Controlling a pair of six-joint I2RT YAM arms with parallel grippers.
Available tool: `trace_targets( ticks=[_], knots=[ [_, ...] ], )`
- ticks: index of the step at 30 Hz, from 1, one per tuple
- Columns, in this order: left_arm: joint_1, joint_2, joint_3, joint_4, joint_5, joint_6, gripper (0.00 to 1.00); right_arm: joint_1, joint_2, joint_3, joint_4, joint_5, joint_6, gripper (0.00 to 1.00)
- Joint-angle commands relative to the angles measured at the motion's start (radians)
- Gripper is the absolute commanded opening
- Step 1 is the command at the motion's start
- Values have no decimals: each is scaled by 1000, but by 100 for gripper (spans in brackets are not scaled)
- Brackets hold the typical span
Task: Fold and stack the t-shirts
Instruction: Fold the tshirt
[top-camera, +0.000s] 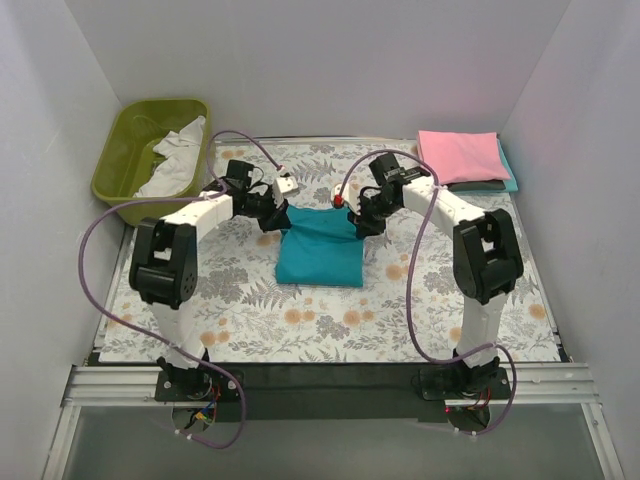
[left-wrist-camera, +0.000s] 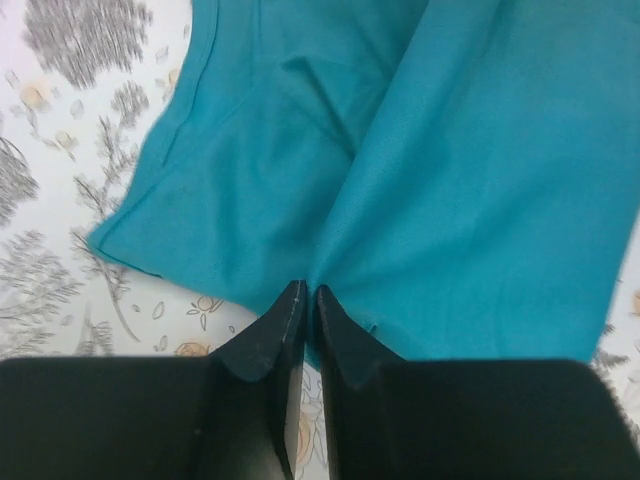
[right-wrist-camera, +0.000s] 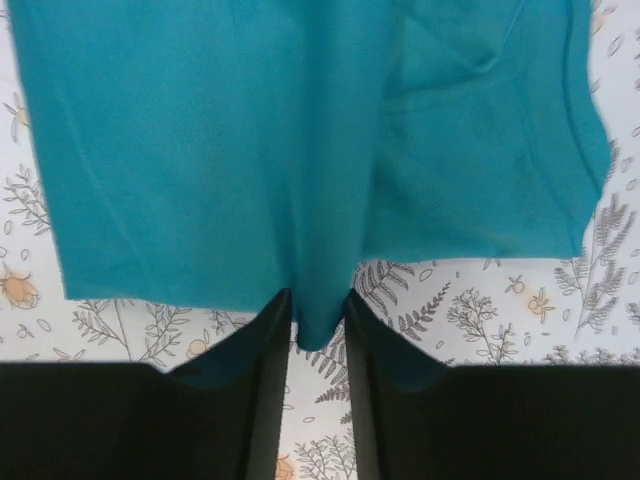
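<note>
located teal t-shirt (top-camera: 318, 255) folded at table (top-camera: 400, 320) centre; found left pincer (left-wrist-camera: 308, 292) and right pincer (right-wrist-camera: 318, 298) opening at its sides. judged fold at risk of dragging open through uneven release or snagged cloth.

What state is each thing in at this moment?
teal cloth t-shirt: folded, sides being released by both grippers
left gripper: opening on the teal cloth t-shirt
right gripper: opening on the teal cloth t-shirt
pink cloth t-shirt: folded, set aside at far right
olive-green plastic tub: holds crumpled white cloth
</note>
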Motion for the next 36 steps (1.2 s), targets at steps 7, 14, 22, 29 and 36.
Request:
trace_targets(
  ticks=[7,14,22,29,36],
  knots=[
    [35,64,33,107,-54,-143,33,-59,144,243,-20,-61,101,56],
    [43,-87,-27,162,-6,-256,44,-57,168,381,10,-182,306,60],
    [-66,-96,-131,285,-20,-296,40,-41,337,413,156,-216,487,36],
    [-202,-113,-312,287,-106,-138,36,-40,417,351,161,-230,490,28],
    [-271,-242,-468,147,-94,-125,36,9,246,58,190,-259,440,24]
  ],
)
